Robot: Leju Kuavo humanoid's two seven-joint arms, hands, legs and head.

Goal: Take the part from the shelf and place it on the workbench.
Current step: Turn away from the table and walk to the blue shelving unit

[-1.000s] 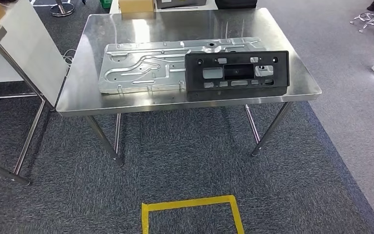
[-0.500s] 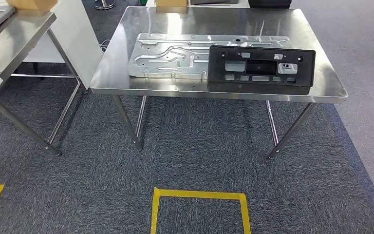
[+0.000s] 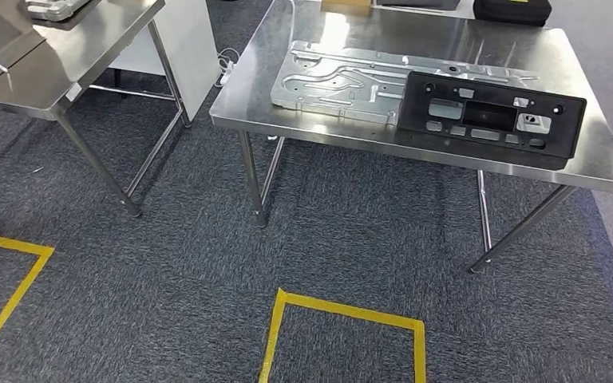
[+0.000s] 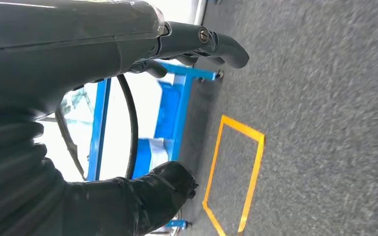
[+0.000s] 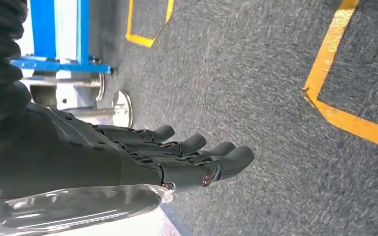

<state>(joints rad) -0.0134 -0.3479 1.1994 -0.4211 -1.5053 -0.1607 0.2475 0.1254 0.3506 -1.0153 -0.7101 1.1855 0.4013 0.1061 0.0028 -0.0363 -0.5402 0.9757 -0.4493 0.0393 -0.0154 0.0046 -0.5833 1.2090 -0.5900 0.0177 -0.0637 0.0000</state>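
Observation:
A black plastic panel (image 3: 491,120) with cut-out windows lies on the steel workbench (image 3: 327,132), overlapping one end of a silver stamped metal plate (image 3: 335,80). My left hand (image 4: 142,113) hangs beside my body over the carpet, thumb and fingers apart, holding nothing. My right hand (image 5: 177,157) also hangs over the carpet with its fingers stretched out and nothing in them.
A second steel table (image 3: 56,68) stands at the left with a grey part (image 3: 52,8) on it. Yellow tape squares (image 3: 343,315) mark the grey carpet. A blue frame (image 4: 177,113) stands behind my left hand, and a blue frame (image 5: 59,64) near my right.
The camera has turned left: the workbench has slid right and tilted in the picture, and the second table at the left has come further into view. The parts on the bench have not moved.

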